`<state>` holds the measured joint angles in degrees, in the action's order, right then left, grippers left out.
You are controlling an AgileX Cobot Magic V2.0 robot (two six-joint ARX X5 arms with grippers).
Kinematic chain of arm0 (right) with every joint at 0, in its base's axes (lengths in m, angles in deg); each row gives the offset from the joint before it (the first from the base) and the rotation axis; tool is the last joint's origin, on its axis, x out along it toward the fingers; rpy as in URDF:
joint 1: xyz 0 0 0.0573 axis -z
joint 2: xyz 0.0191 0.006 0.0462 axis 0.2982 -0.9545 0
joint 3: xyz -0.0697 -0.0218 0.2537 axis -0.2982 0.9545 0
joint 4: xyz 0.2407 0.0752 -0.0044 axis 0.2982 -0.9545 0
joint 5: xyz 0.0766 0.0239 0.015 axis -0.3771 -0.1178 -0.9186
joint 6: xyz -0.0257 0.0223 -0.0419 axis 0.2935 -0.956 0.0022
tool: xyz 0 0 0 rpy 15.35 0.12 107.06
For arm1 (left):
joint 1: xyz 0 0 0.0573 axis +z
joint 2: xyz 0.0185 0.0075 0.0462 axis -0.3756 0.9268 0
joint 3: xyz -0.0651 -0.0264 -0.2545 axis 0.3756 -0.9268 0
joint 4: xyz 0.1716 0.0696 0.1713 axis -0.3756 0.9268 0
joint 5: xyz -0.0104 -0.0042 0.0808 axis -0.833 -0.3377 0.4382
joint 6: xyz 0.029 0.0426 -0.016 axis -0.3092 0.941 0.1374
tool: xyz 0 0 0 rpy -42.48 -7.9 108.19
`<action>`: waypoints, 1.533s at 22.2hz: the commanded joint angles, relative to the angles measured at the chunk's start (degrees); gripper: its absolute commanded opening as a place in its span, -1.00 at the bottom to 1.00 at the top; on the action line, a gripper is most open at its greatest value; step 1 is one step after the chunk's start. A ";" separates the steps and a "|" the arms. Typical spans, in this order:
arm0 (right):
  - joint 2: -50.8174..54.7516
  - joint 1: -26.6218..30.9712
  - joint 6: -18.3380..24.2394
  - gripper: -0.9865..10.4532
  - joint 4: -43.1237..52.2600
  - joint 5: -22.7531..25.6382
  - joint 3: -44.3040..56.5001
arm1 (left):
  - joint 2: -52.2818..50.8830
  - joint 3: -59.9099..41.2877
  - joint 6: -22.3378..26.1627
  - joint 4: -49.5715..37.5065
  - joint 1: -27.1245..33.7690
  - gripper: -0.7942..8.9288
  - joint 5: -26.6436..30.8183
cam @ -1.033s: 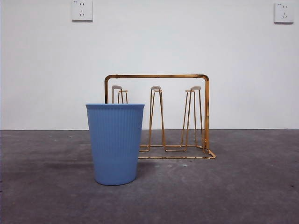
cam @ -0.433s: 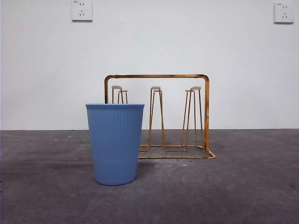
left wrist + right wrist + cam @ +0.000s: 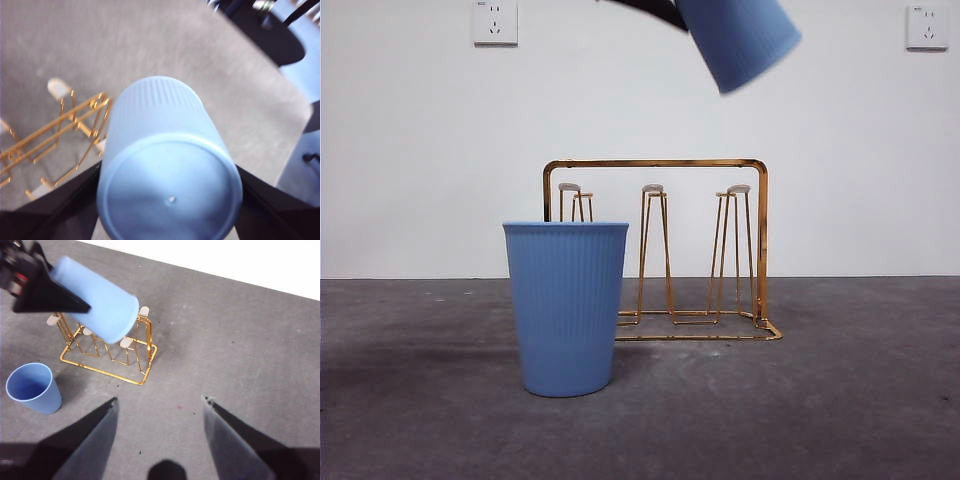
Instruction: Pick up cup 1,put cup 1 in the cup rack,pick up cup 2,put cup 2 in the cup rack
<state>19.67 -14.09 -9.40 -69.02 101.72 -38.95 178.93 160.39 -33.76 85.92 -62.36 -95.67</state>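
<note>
The left gripper (image 3: 167, 200) clamps a ribbed light-blue plastic cup (image 3: 737, 40) between its two black jaws and holds it tilted in the air, high above the gold-coloured thin wire cup rack (image 3: 660, 250) with the arched handle frame and white-tipped upright pegs. Seen from the right arm's wrist, the cup's open mouth points down and aslant toward the rack's pegs, clear of them. In the left wrist view the cup's closed base faces the camera, a jaw pressed to each side of its wall. A second ribbed light-blue plastic cup (image 3: 566, 308) stands upright, mouth up, on the grey table (image 3: 840, 400), just beside the rack's end and nearer the front camera. The right gripper (image 3: 159, 405) hangs over bare table well apart from the rack, its jaws spread wide and holding nothing.
</note>
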 commanded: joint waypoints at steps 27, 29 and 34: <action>0.09 -0.04 0.70 -0.34 -1.22 -3.39 1.53 | 17.59 0.11 1.16 -2.78 -1.05 -0.85 8.31; 0.09 -0.07 0.90 -0.34 -1.22 -3.72 2.34 | 18.47 0.11 1.16 -2.80 -1.05 -0.85 8.55; 0.09 -0.07 1.11 -0.34 -0.24 -3.74 4.57 | 20.92 0.11 1.20 -2.51 -1.07 -0.85 9.29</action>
<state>19.65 -14.13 -8.52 -69.04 98.20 -34.95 198.16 160.78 -33.26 83.23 -63.56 -87.01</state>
